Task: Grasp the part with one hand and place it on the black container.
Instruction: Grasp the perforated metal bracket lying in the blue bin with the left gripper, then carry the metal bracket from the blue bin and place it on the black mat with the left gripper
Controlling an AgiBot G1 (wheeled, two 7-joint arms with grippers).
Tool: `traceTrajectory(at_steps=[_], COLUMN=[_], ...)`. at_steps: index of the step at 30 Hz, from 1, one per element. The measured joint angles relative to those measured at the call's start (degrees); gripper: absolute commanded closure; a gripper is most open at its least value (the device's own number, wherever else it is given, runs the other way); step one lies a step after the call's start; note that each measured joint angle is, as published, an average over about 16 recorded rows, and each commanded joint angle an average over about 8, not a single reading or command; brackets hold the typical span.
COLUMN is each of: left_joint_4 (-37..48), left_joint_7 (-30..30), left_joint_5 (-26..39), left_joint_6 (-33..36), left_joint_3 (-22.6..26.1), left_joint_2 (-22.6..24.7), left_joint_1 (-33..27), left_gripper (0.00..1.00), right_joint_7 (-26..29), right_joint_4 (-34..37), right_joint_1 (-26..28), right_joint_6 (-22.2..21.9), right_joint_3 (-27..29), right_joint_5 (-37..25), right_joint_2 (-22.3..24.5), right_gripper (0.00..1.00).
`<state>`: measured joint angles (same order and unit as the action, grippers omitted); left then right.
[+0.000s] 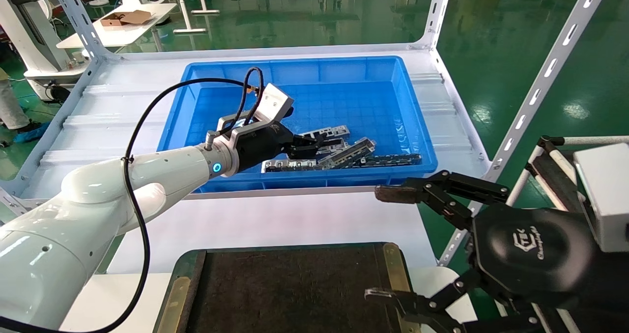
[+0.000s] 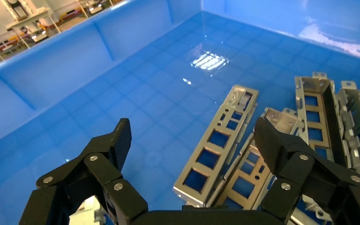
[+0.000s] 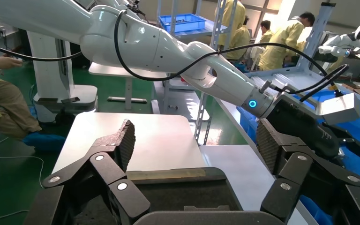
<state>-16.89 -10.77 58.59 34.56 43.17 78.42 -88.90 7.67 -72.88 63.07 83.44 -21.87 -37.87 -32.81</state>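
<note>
Several silver-grey parts lie heaped in the near right of the blue bin (image 1: 304, 70). One thin strip with rectangular cutouts (image 2: 218, 140) lies flat on the bin floor; in the head view it may be the strip (image 1: 289, 165) below the gripper. My left gripper (image 1: 314, 144) reaches into the bin, open and empty, just above this strip (image 2: 193, 129), with its jaws on either side of it. The black container (image 1: 290, 284) sits at the near edge, with nothing in the part that shows. My right gripper (image 1: 376, 244) hovers open and empty beside its right rim (image 3: 194, 136).
The bin stands on a white metal shelf (image 1: 113, 122) with slotted uprights (image 1: 540, 85) at its corners. Other cutout parts (image 2: 318, 112) lie stacked right of the strip. The bin wall (image 2: 51, 79) rises on the far side of the left gripper. People in yellow suits (image 3: 286, 42) stand far off.
</note>
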Motion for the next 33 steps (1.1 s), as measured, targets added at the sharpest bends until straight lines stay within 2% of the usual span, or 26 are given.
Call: traceTrajectory(at_steps=[16,33], left_joint_4=[-0.5,0.9], left_joint_7=[2.5,2.9], left_joint_5=[-4.9,-9.7], left_joint_6=[-3.6,-5.8], left_joint_3=[6.9,11.0], left_joint_2=[-0.2,-0.3], left_joint_1=[0.2,-0.1], left_gripper=[1.00,1.00], right_joint_7=[0.0,0.0], right_joint_4=[0.0,0.0], right_joint_1=[0.0,0.0], right_joint_6=[0.0,0.0], right_joint_3=[0.0,0.0], right_joint_5=[0.0,0.0], right_joint_2=[0.0,0.0], right_gripper=[1.00,1.00])
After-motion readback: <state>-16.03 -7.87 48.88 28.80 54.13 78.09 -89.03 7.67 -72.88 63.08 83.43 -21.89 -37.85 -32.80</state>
